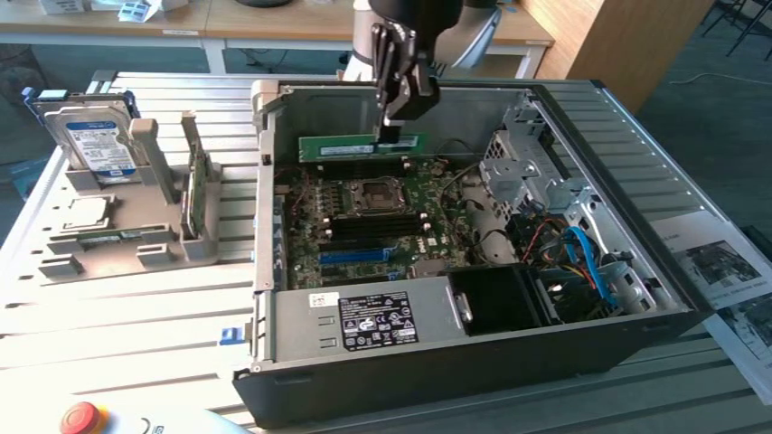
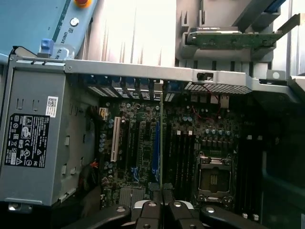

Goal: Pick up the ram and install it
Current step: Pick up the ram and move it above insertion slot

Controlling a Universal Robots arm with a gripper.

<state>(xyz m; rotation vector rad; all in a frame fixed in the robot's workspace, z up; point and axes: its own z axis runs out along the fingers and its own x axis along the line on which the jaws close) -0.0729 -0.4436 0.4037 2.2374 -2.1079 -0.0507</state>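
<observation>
Starting left, red button (image 1: 82, 418): at the exterior view's bottom edge, partly cut off.
Hard drive (image 1: 94, 140): silver, blue-white label, upright in the grey fixture (image 1: 121, 240). Its lower part is hidden by the holder.
Second green board (image 1: 193, 194): stands edge-on in a fixture slot, so its face is unreadable. Wrist view shows it in the same holder (image 2: 228, 39).
PC case (image 1: 483, 362): lying open on the slatted table (image 1: 133, 316).
Power supply (image 1: 362, 321): grey box at the case's near end, black label up. Also in the wrist view (image 2: 33, 138).
Ram (image 1: 360, 146): held level inside the case, near the far wall, over the motherboard (image 1: 374, 226). In the wrist view it's a thin edge-on line (image 2: 161, 138), so chips and sticker can't be seen. It appears there beside the black memory slots (image 2: 183, 157). It's well above them and doesn't touch.
Gripper (image 1: 392, 136): clamped on the ram at the end toward the exterior view's right. Fingers meet around its edge in the wrist view (image 2: 163, 205). The arm above is cut off.
Drive cage (image 1: 531, 172): bare metal, right side of the case.
Blue cables (image 1: 585, 258): tangled in shadow, routing unclear.
Printed sheets (image 1: 724, 271): on the table at far right, cropped and illegible.
</observation>
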